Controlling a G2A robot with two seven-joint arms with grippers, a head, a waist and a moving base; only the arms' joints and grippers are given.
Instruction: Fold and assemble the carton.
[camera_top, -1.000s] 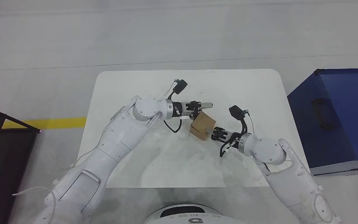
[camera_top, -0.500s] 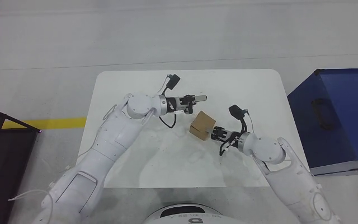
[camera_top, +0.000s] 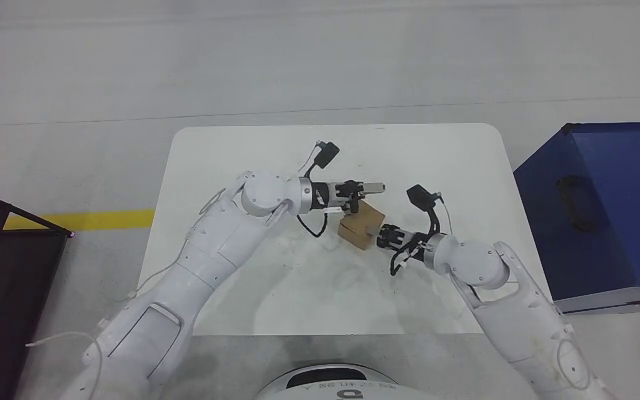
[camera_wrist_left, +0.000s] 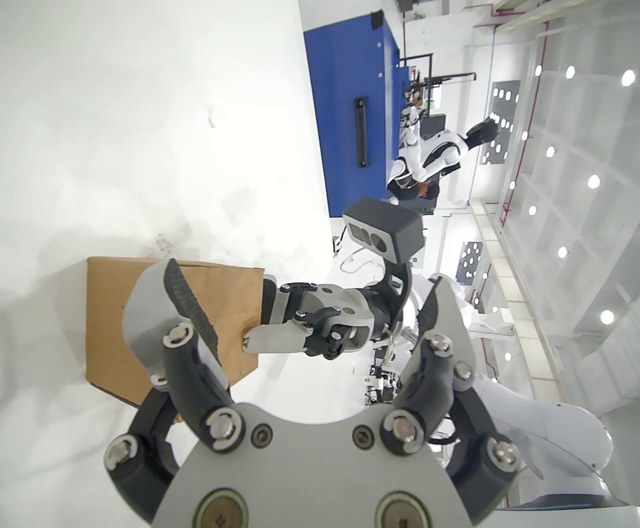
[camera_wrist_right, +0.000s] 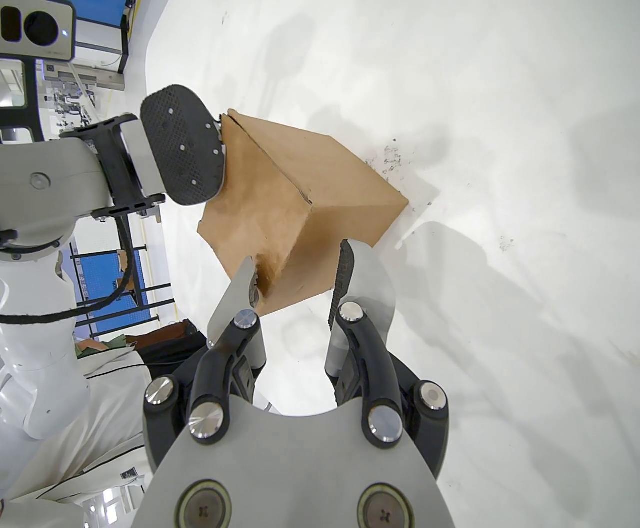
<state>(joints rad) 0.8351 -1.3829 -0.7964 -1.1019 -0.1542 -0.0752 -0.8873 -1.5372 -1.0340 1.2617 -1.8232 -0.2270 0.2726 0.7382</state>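
Brown carton (camera_top: 361, 222) boxed up, creased; right tool (camera_wrist_right: 299, 257) pinching its wall, left tool (camera_wrist_left: 305, 279) spread open

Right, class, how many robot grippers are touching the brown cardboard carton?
2. The left gripper is at the far side of the brown cardboard carton, open, with one finger against it. The right gripper holds the carton's right-hand wall between its fingers.

overhead view, two close opposing wrist views, common carton (camera_top: 361, 222)
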